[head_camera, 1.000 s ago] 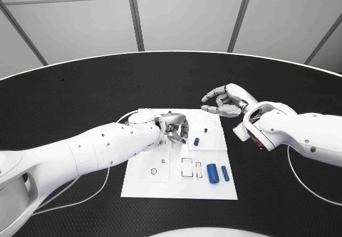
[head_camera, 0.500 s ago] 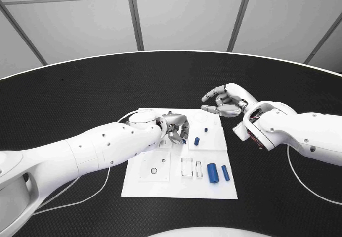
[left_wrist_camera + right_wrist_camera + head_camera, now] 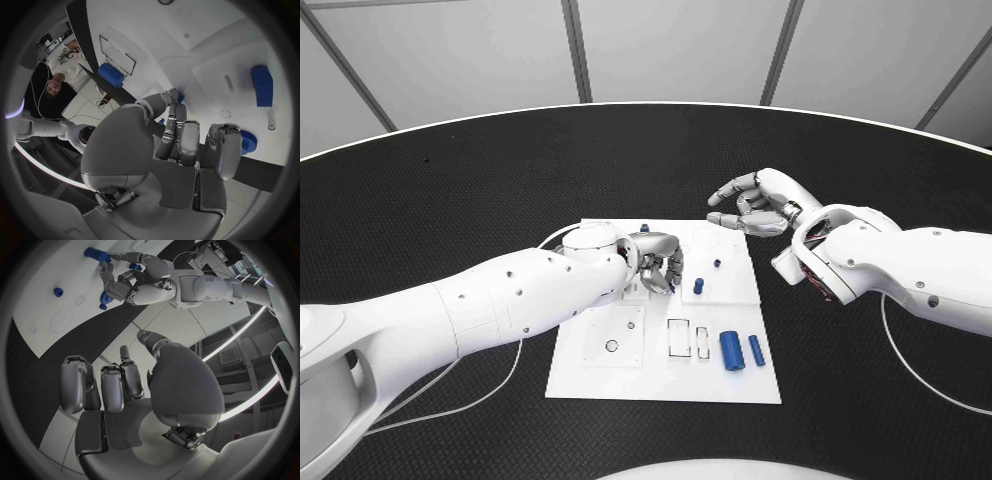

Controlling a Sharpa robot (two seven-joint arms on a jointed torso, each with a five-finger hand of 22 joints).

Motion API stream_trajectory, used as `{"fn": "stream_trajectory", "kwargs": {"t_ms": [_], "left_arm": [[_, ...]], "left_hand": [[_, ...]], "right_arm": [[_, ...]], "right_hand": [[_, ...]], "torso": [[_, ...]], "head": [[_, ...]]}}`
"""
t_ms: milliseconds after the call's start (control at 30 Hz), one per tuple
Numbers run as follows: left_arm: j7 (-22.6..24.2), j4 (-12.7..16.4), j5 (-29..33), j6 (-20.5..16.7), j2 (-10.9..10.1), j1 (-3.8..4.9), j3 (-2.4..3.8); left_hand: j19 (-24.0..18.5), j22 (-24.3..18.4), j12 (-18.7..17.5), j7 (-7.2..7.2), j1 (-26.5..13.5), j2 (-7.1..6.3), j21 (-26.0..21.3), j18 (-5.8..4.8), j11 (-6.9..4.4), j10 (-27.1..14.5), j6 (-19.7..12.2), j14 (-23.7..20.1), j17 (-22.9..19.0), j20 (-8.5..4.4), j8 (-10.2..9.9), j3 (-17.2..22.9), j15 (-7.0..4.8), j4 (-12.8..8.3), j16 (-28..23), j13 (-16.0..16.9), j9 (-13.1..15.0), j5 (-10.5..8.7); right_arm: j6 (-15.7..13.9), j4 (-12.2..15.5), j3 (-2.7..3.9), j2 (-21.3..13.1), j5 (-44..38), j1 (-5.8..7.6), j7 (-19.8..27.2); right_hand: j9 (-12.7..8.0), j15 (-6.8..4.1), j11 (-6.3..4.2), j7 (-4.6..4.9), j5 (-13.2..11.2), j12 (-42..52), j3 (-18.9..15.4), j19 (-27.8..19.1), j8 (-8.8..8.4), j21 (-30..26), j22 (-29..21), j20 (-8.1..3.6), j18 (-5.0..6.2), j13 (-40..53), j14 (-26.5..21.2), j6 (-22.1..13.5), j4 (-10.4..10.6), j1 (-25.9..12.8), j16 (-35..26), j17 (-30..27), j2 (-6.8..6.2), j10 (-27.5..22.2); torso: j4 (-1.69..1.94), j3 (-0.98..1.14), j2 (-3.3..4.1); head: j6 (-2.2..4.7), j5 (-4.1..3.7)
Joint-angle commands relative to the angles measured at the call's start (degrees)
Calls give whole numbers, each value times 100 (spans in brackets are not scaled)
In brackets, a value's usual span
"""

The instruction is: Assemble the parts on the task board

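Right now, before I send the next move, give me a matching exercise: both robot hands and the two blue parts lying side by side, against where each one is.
Things
1. left robot hand
2. right robot hand
3. thick blue cylinder
4. thin blue rod

Places
A. over the black table, past the far right corner of the task board
B. lying nearest the board's right edge
C. over the board's middle
D. lying on the board just left of the rod

Pairs: 1-C, 2-A, 3-D, 4-B
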Motion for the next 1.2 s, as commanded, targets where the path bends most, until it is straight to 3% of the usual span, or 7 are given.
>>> {"fn": "stream_trajectory", "kwargs": {"t_ms": [33,500,533,600,633,1200], "left_arm": [[-32,-11,-50,-2,1,0,0],[-204,-48,-177,2,-3,0,0],[-205,-48,-178,3,-4,0,0],[-203,-45,-180,7,-4,0,0],[-199,-43,-181,9,-4,0,0],[-195,-38,-184,-128,-14,1,-1]], "left_hand": [[607,1507,38,-27,42,-18,-13,-40,12,-33,12,44,24,59,-36,-4,15,-26,41,7,6,7],[607,1507,107,-16,28,-11,-13,-40,0,32,35,97,159,75,-32,-26,11,-13,62,30,14,1],[-2399,-769,145,-63,67,-64,-1856,782,-52,-1,33,103,171,-653,-44,-51,-15,-54,76,42,25,-8],[-2399,-769,145,-63,67,-64,-1856,782,-52,-1,33,103,171,-653,-44,-51,-15,-54,76,42,25,-8],[-1652,-1506,146,-62,29,3,-2516,834,-117,38,72,108,158,-730,-81,-95,-192,15,56,13,38,1],[-1478,-1589,253,-94,-136,-60,-2600,814,-155,108,152,192,349,-753,-64,-298,-208,132,77,53,63,-38]], "right_arm": [[1,1,0,0,0,0,-1],[16,-3,0,-2,0,0,-7],[17,-4,0,-1,0,0,-7],[20,-4,0,-1,0,0,-8],[22,-4,0,-1,0,0,-9],[25,-8,0,0,0,0,-10]], "right_hand": [[-8,-40,-21,-9,37,35,7,143,20,16,333,-22,51,523,455,32,33,-28,-6,961,39,25],[-8,-40,-21,-9,37,35,7,143,20,16,333,-22,51,523,455,32,33,-28,-6,961,39,25],[-8,-40,-21,-9,37,35,7,143,20,16,333,-22,51,523,455,32,33,-28,-6,961,39,25],[-8,-40,-21,-9,37,35,7,143,20,16,333,-22,51,523,455,32,33,-28,-6,961,39,25],[-8,-40,-21,-9,37,35,7,143,20,16,333,-22,51,523,455,32,33,-28,-6,961,39,25],[-8,-40,-21,-9,37,35,7,143,20,16,333,-22,51,523,455,32,33,-28,-6,961,39,25]], "torso": [[2,3,2],[-2,4,1],[-2,4,1],[-2,3,2],[0,2,2],[-1,3,1]], "head": [[0,-2],[-3,-8],[-3,-8],[-5,-8],[-6,-7],[-13,4]]}}
